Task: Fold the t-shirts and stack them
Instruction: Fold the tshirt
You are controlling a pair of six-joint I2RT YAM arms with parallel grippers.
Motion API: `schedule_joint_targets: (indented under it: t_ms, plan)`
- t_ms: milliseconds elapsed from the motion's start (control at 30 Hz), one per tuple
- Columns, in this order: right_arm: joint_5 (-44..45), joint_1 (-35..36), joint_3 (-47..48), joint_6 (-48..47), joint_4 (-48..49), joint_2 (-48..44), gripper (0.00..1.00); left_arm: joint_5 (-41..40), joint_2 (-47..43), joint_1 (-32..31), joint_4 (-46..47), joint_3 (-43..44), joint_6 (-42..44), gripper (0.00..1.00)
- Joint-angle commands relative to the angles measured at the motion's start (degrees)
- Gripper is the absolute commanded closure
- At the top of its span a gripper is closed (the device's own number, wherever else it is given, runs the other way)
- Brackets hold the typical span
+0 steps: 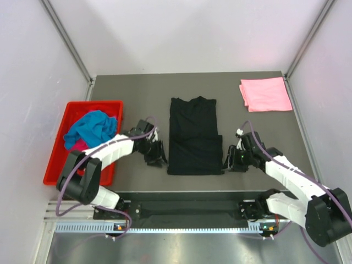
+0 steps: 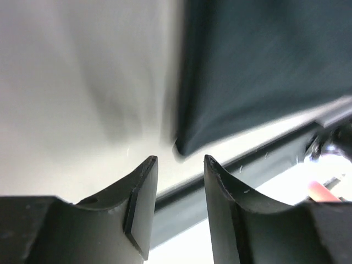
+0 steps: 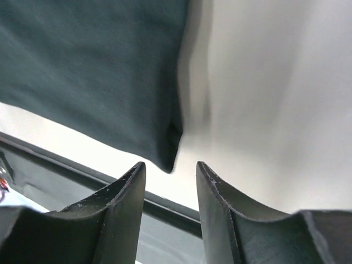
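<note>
**Operator:** Position of black t-shirt (image 1: pixel 192 135)?

**Technician:** Centre of table (image 1: pixel 137 88). Spread flat, collar toward far edge. Near portion doubled over into a slightly wider band.

**Operator:** Status of left end effector (image 1: pixel 157 157)?

**Technician:** Low over table, just beside near-left corner of black t-shirt. Fingers (image 2: pixel 144 187) parted to a moderate gap, gripping nothing. In left wrist view, shirt corner directly ahead of the gap, apart from both fingertips.

**Operator:** Status of right end effector (image 1: pixel 230 161)?

**Technician:** Mirrored placement, just beside near-right corner of same shirt. Fingers (image 3: pixel 129 198) parted to a moderate gap, nothing clamped. In right wrist view, shirt corner directly ahead of the gap, close to fingertips. Contact not confirmable.

**Operator:** Location of remaining shirts?

**Technician:** Light pink t-shirt (image 1: pixel 265 94) folded flat at far-right corner of table, well apart from both arms. Turquoise t-shirt (image 1: pixel 92 127) bunched inside red tray (image 1: pixel 58 159) at left side of table. Magenta t-shirt (image 1: pixel 80 144) partly visible beneath turquoise one, same tray.
</note>
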Motion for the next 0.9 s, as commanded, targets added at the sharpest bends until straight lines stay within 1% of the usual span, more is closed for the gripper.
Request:
schedule_joint_targets:
  t_ms: [0,33,67,100,133,233,267,467,567,633,700,733,767,800,867]
  plan:
    - [3.74,0.31,8.12,-0.02,-0.29,0.73,0.57,-6.57,4.87,0.34,-1.71,11.22,8.82,0.56]
    - [3.92,0.13,9.53,-1.42,0.41,3.35,0.6,-6.31,6.63,0.34,-2.23,16.29,10.57,0.58]
    - [3.92,-0.05,12.33,-2.21,1.03,5.2,0.62,-6.22,9.6,0.34,-2.15,18.52,13.9,0.6]
    - [3.84,-0.66,13.92,-2.92,1.3,6.96,0.63,-6.57,10.85,0.34,-2.24,20.28,14.89,0.6]
    - [3.83,-0.84,16.98,-3.88,1.3,10.28,0.67,-6.05,12.17,0.34,-2.41,23.25,15.85,0.63]
    - [3.05,-2.15,20.08,-4.77,2.08,13.73,0.69,-3.16,15.95,0.43,-3.12,27.14,17.97,0.69]
    - [2.61,-2.68,21.13,-4.86,2.61,14.09,0.69,-0.19,17.09,0.43,-3.03,27.67,18.23,0.7]
    - [0.85,-3.47,23.78,-5.38,4.72,17.7,0.68,3.27,20.52,0.34,-0.48,28.82,15.96,0.73]
    - [0.49,-3.74,24.48,-5.65,5.69,19.46,0.67,2.48,22.45,0.43,0.39,29.78,15.17,0.73]
    - [0.67,-3.74,24.57,-6.17,6.57,20.42,0.66,-1.2,23.08,0.86,1.45,31.45,14.29,0.72]
    - [1.19,-4.0,24.75,-6.61,9.19,21.21,0.64,-3.66,23.26,3.84,4.69,32.07,10.78,0.71]
    - [1.63,-4.09,24.92,-7.31,10.08,22.0,0.63,-2.54,22.99,5.59,6.36,31.64,8.94,0.71]
    - [1.99,-4.18,25.27,-7.67,10.61,22.44,0.63,-0.88,21.77,9.35,11.68,30.68,4.92,0.71]
    - [1.99,-4.26,25.36,-7.93,12.18,22.97,0.63,0.62,20.98,10.87,13.91,28.32,3.14,0.71]
    - [1.12,-5.05,25.8,-9.07,13.33,24.03,0.62,1.77,18.79,12.98,16.48,26.89,2.5,0.69]
